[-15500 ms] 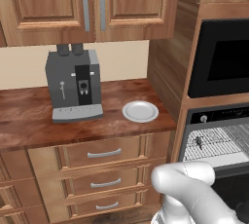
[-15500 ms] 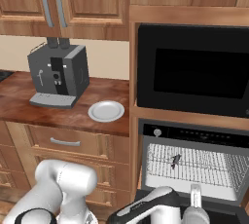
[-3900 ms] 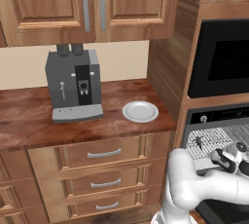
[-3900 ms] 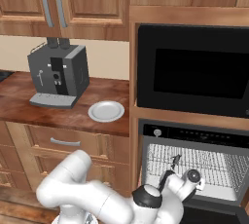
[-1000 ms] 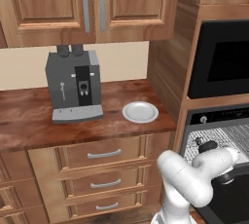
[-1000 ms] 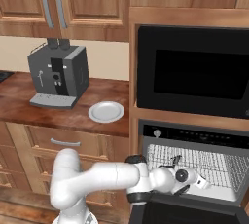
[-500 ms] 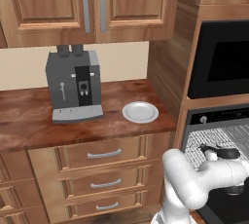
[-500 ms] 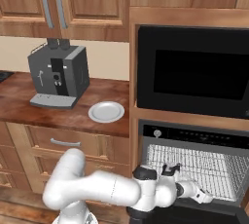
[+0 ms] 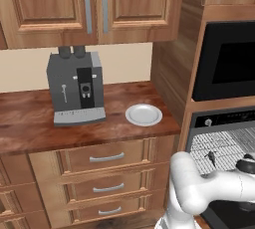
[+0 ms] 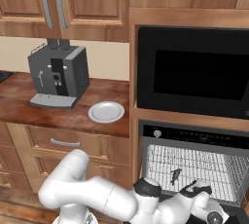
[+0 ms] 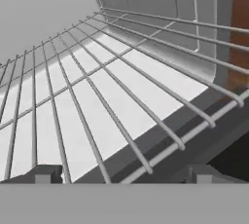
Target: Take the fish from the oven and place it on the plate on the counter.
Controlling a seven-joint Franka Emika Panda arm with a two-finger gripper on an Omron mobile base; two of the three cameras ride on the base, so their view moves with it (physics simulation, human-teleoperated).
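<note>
Silver wire rack [image 10: 194, 167] bars now run across the hand view: over the last second the arm has swung right and lower, bringing the gripper [image 11: 121, 174], jaws spread wide and empty, to the oven [image 10: 194, 169] mouth. Grasping has not begun. The fish [image 10: 174, 175] lies on the rack, toward 10 o'clock of the hand in the right base view. At 10 o'clock from the oven, the plate [image 9: 144, 115] on the counter [image 9: 30, 123] holds nothing.

The white arm [image 10: 97, 196] bends low and reaches to its right, its tool [image 11: 121, 174] with both fingers spread wide apart, holding nothing.
</note>
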